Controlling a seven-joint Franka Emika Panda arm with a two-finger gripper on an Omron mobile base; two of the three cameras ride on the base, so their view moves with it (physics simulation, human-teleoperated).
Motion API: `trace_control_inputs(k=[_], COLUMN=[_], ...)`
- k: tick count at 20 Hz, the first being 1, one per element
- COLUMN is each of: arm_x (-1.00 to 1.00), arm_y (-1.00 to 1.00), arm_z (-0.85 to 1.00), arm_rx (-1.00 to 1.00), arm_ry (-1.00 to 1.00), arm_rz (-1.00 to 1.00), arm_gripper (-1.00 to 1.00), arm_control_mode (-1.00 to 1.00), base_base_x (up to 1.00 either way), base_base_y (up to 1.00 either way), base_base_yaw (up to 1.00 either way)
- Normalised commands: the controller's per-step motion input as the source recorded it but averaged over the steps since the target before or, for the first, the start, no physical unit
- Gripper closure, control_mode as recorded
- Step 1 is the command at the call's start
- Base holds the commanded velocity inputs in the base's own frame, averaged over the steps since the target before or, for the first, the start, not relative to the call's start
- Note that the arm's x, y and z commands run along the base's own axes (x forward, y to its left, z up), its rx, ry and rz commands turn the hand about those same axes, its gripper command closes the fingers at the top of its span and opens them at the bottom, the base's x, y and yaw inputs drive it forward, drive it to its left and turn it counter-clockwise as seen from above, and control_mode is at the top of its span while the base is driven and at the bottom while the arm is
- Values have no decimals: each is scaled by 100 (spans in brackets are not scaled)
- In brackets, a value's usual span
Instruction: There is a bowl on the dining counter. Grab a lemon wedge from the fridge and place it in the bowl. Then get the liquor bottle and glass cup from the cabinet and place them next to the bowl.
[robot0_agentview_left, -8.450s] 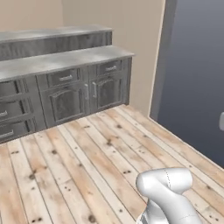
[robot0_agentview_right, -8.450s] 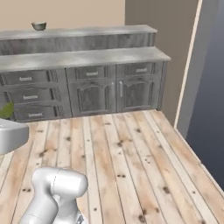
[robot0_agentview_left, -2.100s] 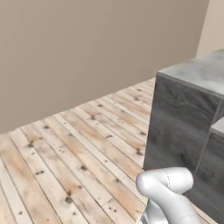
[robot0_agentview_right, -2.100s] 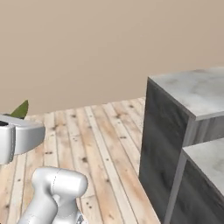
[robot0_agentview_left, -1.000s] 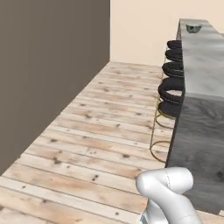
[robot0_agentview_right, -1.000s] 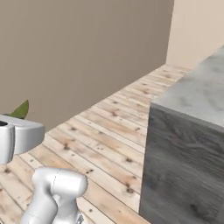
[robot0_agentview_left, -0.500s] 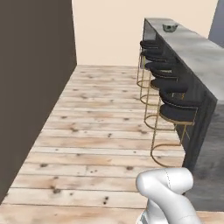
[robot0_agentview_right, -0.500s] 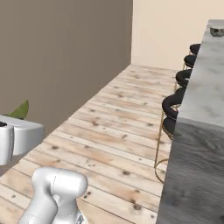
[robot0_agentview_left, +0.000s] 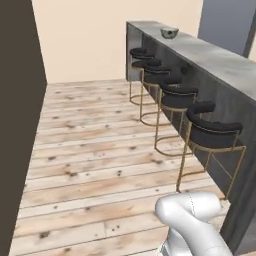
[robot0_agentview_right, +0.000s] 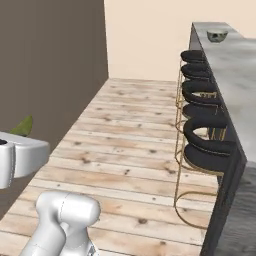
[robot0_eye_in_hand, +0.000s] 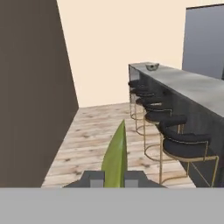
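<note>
At the far end of the counter (robot0_agentview_left: 220, 62), on its grey marbled top, sits the bowl (robot0_agentview_left: 169, 33), small with distance; the right base view has it at the top right (robot0_agentview_right: 217, 35), and the hand view shows it far off near the counter's end (robot0_eye_in_hand: 152, 67). Along the counter's near face runs a row of stools (robot0_agentview_left: 214, 135) with dark seats and thin gold legs, standing on the pale plank floor (robot0_agentview_left: 100, 150).

The gripper (robot0_eye_in_hand: 114, 178) is seen in the hand view, its jaws pinched on the wedge (robot0_eye_in_hand: 116, 157), a yellow-green sliver that rises upright between the two dark fingertips (robot0_eye_in_hand: 93, 178). In the right base view the tip of the wedge (robot0_agentview_right: 23, 125) pokes up at the left edge, just above the white hand.

Half a second ago the left base view had the counter running straight away down the right side of the picture and the bowl near the top edge; now it looks at the stools more from the side, with the counter crossing the upper right corner. In the right base view the counter then filled the right edge with the stools half cut off; now the whole row shows and the bowl stands clear of the frame's corner. A second ago that view showed just the counter's blunt end and a brown wall. The whole picture has swung, so the camera has turned with the base; the things themselves lie as they did. The wedge has stayed clamped through all of it.

A dark wall (robot0_agentview_left: 17, 125) closes the left side, a cream wall (robot0_agentview_left: 85, 35) the far end.
</note>
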Motion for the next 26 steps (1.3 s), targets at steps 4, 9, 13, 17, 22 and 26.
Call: trace_control_inputs(k=[4, 9, 13, 17, 22, 26], arm_x=[0, 0, 0, 0, 0, 0], arm_y=[0, 0, 0, 0, 0, 0], arm_z=[0, 0, 0, 0, 0, 0], arm_rx=[0, 0, 0, 0, 0, 0], arm_ry=[0, 0, 0, 0, 0, 0], arm_rz=[0, 0, 0, 0, 0, 0], arm_gripper=[100, 100, 100, 100, 100, 100], arm_control_mode=[100, 100, 100, 100, 100, 100], base_base_x=[95, 92, 88, 88, 92, 96], base_base_y=[78, 87, 90, 91, 92, 93], base_base_yaw=[-43, -39, -38, -38, -36, -35])
